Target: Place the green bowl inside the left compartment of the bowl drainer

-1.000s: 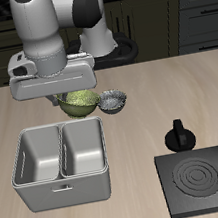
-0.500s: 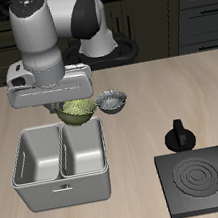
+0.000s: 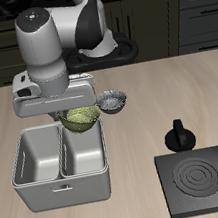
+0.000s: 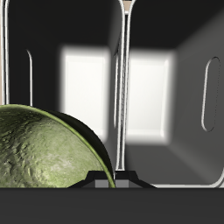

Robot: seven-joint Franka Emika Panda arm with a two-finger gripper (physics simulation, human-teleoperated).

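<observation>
Since a second ago I see my arm has carried the green bowl [image 3: 80, 117] away from the grey bowl [image 3: 113, 101] and forward, so it now hangs over the back edge of the bowl drainer [image 3: 63, 184]. The gripper [image 3: 73, 111] sits right above the bowl, mostly hidden under the arm's wide grey head, and the bowl hangs clear of the table below it, so I take the fingers to be clamped on its rim, and the fingertips themselves show at the bottom of the wrist view.

From the wrist view, the green bowl [image 4: 48, 149] fills the area close to the gripper, its mottled olive inside facing the lens. Straight beneath and beyond it lies the drainer [image 4: 210, 96], with both deep compartments open to me and the thin dividing wall [image 4: 123, 87] running between them. The bowl overlaps the compartment on one side of that wall.

In the exterior view, the grey bowl rests on the table just beside the gripper, level with the drainer's back corner. Well apart from the gripper, nearer the table's front edge, are the black stove plate [image 3: 201, 179] and a small black knob [image 3: 178, 134] just behind it.
</observation>
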